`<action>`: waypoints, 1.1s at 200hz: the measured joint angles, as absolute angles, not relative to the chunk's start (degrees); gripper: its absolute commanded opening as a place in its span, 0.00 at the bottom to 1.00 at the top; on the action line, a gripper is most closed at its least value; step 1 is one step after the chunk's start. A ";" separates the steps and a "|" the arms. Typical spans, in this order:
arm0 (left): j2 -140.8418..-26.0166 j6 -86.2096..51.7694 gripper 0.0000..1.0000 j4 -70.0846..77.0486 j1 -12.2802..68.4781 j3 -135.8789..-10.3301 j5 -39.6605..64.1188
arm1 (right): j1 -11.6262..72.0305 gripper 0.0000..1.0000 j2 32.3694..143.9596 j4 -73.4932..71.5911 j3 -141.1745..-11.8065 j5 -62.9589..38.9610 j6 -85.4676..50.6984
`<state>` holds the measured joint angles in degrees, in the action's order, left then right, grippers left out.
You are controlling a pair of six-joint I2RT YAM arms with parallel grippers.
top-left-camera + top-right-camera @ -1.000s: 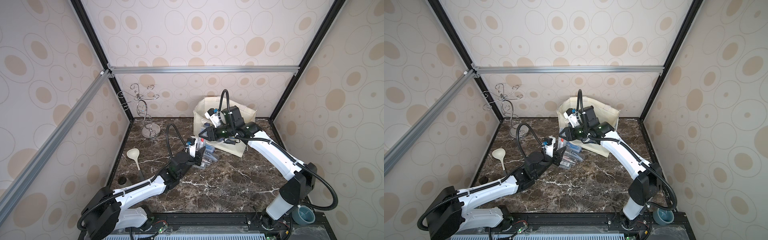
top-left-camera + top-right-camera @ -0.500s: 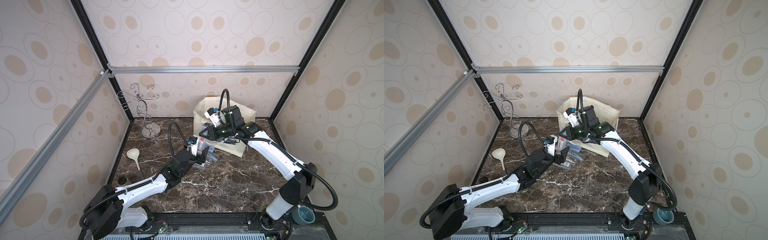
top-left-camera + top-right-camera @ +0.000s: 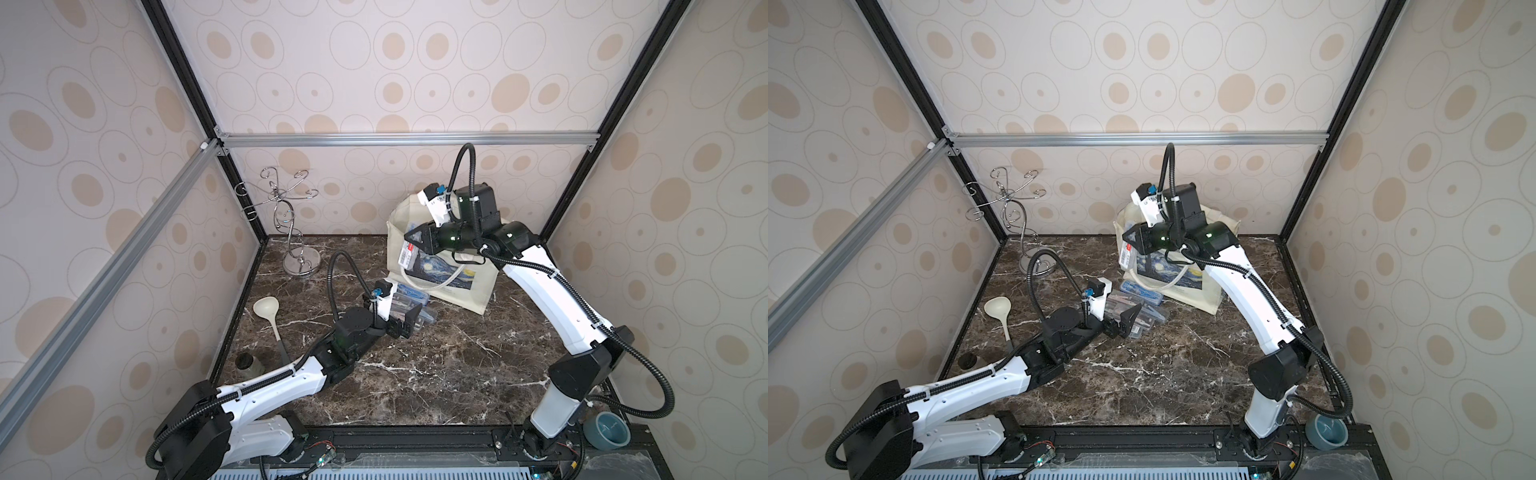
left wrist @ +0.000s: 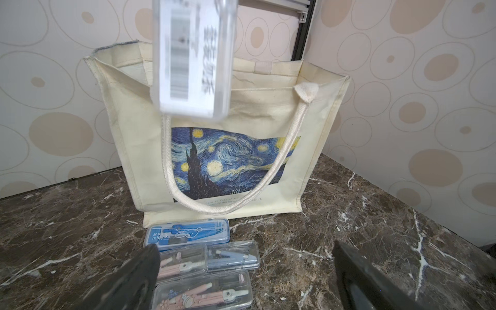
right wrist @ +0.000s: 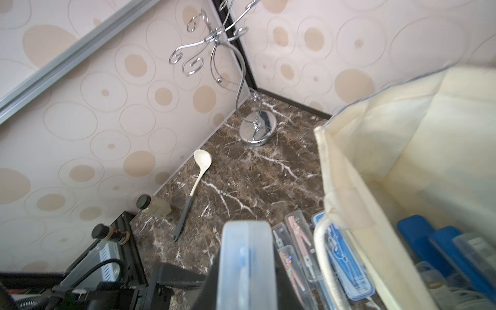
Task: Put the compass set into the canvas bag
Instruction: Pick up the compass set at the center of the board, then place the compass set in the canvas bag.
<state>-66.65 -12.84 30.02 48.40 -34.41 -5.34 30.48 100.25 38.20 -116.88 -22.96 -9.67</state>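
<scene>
- Two arms worked close to the canvas bag (image 3: pixel 457 286), which stood upright at the back of the marble table (image 3: pixel 415 374) with its mouth open upward.
- The right arm was raised and bent at the elbow, its forearm crossing in front of the bag's upper part. The right gripper (image 3: pixel 417 241) pointed sideways near the bag's front rim.
- Its jaws were clamped together on one compass set (image 3: pixel 407 257), a clear case with a barcode label. The case hung end-down outside the bag, before the front rim and above the Starry Night print, so it was not yet inside.
- The left arm lay low, stretched toward the bag. The left gripper (image 3: pixel 405 322) sat in front of the bag's foot with its fingers (image 4: pixel 134 276) spread wide apart, gripping nothing.
- Four more cases lay flat on the table just in front of the bag. A blue case (image 4: pixel 188 233) was nearest the bag, with a blue-grey case (image 4: pixel 233 258) beside it. Two pink-compass cases (image 4: pixel 205 294) lay below the left gripper's fingers.
- Inside the bag, the right wrist view showed dark blue boxes (image 5: pixel 418 236) and a clear box (image 5: pixel 475 249) lying at the bottom.
</scene>
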 measured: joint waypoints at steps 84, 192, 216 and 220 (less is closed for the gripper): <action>-66.08 -15.20 1.00 30.00 48.40 -29.02 -5.30 | 21.30 0.15 110.43 44.80 -132.60 -5.15 -5.34; -69.17 -16.08 1.00 29.78 48.40 -29.26 -6.57 | 16.53 0.16 125.58 55.72 -132.84 4.54 -2.37; -70.19 -17.17 1.00 27.59 48.40 -30.72 -9.76 | 16.56 0.19 125.80 57.60 -132.84 4.91 -1.85; -70.52 -17.37 1.00 27.11 48.40 -31.14 -10.46 | 16.56 0.20 125.78 57.82 -132.84 4.97 -1.83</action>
<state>-70.52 -17.37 27.11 48.40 -31.14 -10.46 16.56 125.78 57.82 -132.84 4.97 -1.83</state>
